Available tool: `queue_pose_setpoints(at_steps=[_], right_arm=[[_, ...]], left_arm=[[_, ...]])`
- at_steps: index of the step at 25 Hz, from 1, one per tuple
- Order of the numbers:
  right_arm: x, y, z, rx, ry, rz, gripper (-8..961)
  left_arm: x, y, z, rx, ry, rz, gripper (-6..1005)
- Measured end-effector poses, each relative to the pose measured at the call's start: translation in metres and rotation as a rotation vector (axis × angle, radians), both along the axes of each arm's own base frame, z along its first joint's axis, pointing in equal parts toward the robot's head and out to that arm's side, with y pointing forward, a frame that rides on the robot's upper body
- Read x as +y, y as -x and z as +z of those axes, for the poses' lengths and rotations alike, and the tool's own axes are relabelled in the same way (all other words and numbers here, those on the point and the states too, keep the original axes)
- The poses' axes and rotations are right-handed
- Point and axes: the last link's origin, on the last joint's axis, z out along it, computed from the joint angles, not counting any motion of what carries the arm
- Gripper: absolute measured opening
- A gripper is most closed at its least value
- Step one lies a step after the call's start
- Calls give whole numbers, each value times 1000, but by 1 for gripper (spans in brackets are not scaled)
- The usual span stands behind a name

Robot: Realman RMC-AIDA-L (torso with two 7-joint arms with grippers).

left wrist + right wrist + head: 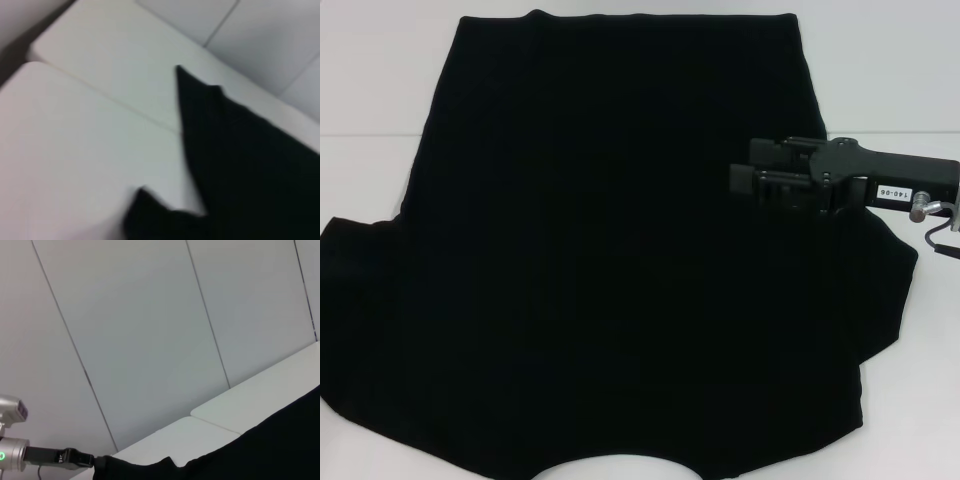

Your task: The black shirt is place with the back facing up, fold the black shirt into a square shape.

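While the black shirt (600, 250) lies spread flat over most of the white table (880, 60), with one sleeve reaching out to the left and its curved edge nearest the robot, the right sleeve is already folded in, so I judge the task to be under way

In the head view the right gripper (745, 175) hangs over the shirt's right side, near where the sleeve meets the body, pointing inward across the cloth. Whether it has hold of any fabric I cannot tell (black metal against black cloth hides the line between them). The left gripper (82, 459) is out of the head view; the right wrist view shows it far off, a little above the table, right at the shirt's edge, and whether it grips the edge cannot be told either

The main risk from here is an uneven fold. If one gripper takes hold and the other does not, carrying the side across would drag the shirt askew, and the result would not be square. A pinch that catches both layers, or only a thin ridge of cloth, could slip free halfway and leave a bunched heap. Soft fabric also tends to trail and wrinkle if it is lifted too low over the table
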Motion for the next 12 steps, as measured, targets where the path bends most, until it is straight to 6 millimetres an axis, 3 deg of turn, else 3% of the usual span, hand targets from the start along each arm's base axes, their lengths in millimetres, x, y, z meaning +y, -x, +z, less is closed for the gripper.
queue_pose_setpoints(at_steps=[2, 7, 12], right_arm=[[0, -1, 1, 3, -3, -4, 702], [-4, -7, 2, 9, -4, -17, 702], [-8, -14, 4, 24, -14, -38, 703]], left_arm=[[3, -5, -1, -10, -1, -24, 2], [27, -39, -12, -40, 41, -196, 2], [57, -80, -45, -38, 155, -348, 2]])
